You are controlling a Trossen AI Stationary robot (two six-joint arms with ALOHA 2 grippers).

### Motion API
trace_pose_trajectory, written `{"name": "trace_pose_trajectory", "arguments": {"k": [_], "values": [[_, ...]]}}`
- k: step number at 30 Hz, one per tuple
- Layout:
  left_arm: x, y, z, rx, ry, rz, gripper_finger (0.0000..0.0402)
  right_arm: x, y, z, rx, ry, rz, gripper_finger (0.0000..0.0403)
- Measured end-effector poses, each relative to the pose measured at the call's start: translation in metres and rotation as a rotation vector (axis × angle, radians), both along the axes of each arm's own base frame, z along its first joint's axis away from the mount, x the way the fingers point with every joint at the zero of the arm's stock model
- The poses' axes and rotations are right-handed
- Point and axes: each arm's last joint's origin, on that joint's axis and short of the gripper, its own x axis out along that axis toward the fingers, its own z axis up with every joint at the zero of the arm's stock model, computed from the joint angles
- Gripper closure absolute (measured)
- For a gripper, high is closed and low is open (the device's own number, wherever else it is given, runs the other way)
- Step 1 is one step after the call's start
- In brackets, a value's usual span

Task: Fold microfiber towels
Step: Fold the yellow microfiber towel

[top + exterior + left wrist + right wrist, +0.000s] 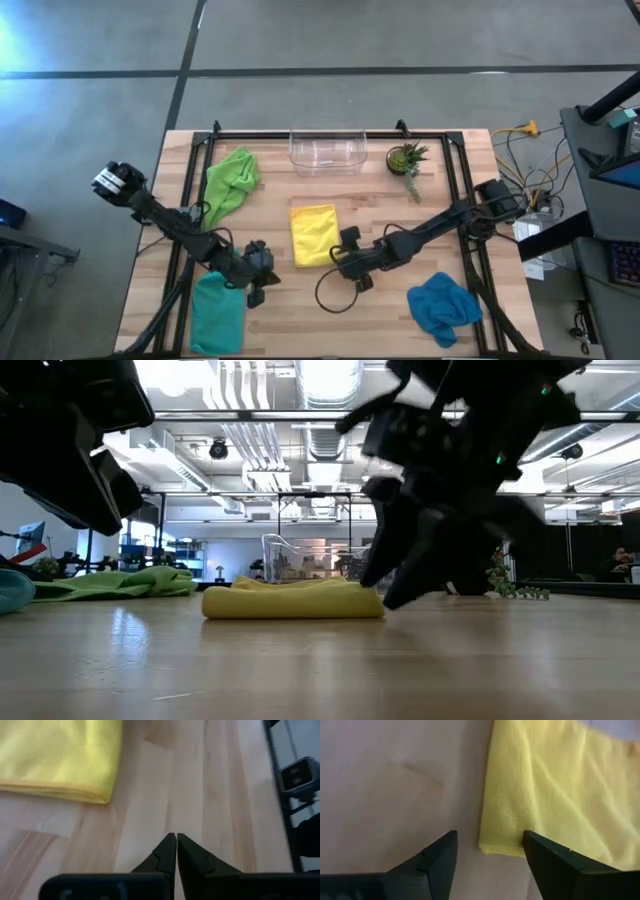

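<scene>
Wooden tabletop (380,310) carries four towels: folded yellow towel (313,234) at centre, green towel (230,182) far left, teal towel (217,312) near left, blue towel (443,305) near right. Right hand (346,250) hovers released beside the yellow towel's right edge; left hand (260,270) rests clenched, empty.

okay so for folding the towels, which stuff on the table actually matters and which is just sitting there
Part of the job:
yellow towel, folded, at the table's middle
lime green towel
teal towel
blue towel
right gripper, open beside the yellow towel
left gripper, shut

Just lying about:
clear plastic bin
small potted plant
</scene>
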Motion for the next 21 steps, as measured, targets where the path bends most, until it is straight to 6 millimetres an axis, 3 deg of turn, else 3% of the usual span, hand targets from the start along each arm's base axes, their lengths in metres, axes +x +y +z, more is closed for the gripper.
{"name": "trace_pose_trajectory", "arguments": {"k": [12,21], "values": [[0.001,0.000,0.001,-0.001,-0.005,0.004,0.0401,0.004,-0.008,-0.013,0.036,0.041,-0.007,0.0198],[0.001,0.000,0.002,-0.010,-0.019,0.005,0.0401,0.003,-0.008,-0.015,0.051,0.062,-0.017,0.0257]]}}
